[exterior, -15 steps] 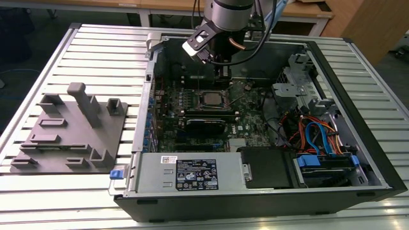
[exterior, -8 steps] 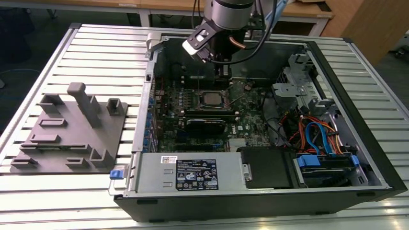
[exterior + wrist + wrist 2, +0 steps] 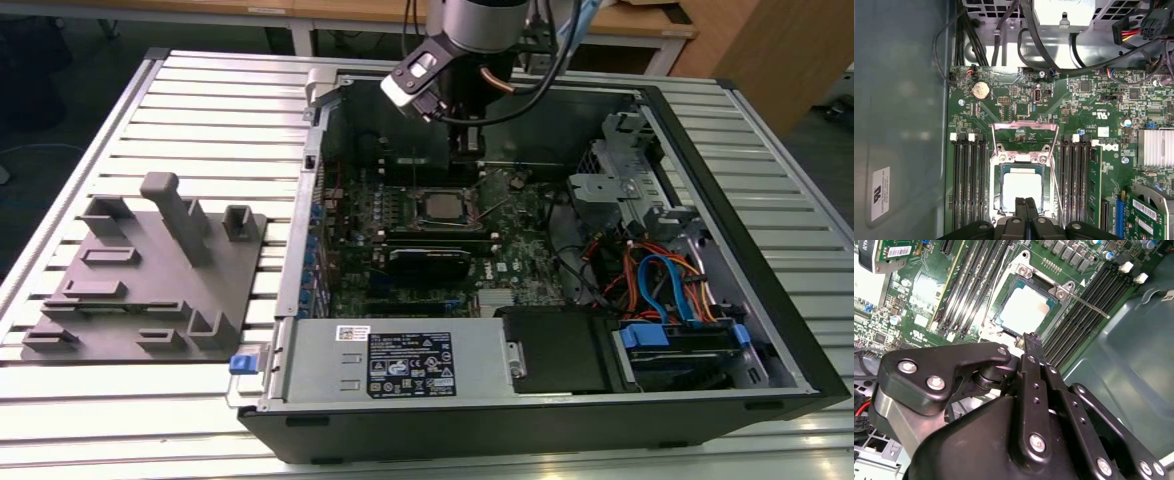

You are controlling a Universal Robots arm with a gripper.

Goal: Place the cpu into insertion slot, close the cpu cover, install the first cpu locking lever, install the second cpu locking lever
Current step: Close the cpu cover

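gripper (image 3: 467, 150): black two-finger unit on the arm, reaching down into the open case at the upper centre of the exterior view. The fingers are pressed together with nothing between them.
fingertips (image 3: 1020, 207): in both wrist views they hang over one edge of the cpu. Whether they touch it cannot be told.
cpu (image 3: 1023, 186): a square chip with a pale metal top, lying flat inside the insertion slot. It sits just above the middle of the exterior view (image 3: 441, 206).
insertion slot (image 3: 997, 190): a dark square socket with a silver rim on the green motherboard (image 3: 400, 245), set between two banks of memory slots (image 3: 969, 185).
cpu cover (image 3: 1024, 125): a thin silver frame with a cut-out middle, raised off the socket on the side away from the fingertips and not lying over the chip.
locking lever (image 3: 1089, 305): a thin metal rod running from a socket corner out across the memory slots.
coin cell (image 3: 980, 90): a round cell on the board beyond the cover.
heatsink (image 3: 1155, 147): a finned silver block at the board's edge.
computer case (image 3: 747, 200): a black tower on its side, open, filling the exterior view's right.
power supply (image 3: 387, 362): a grey labelled box at lower centre.
drive cables (image 3: 661, 285): a blue and orange bundle at lower right.
fixture block (image 3: 147, 270): a grey moulded block at the exterior view's left.
table (image 3: 200, 90): a slatted aluminium top under everything.
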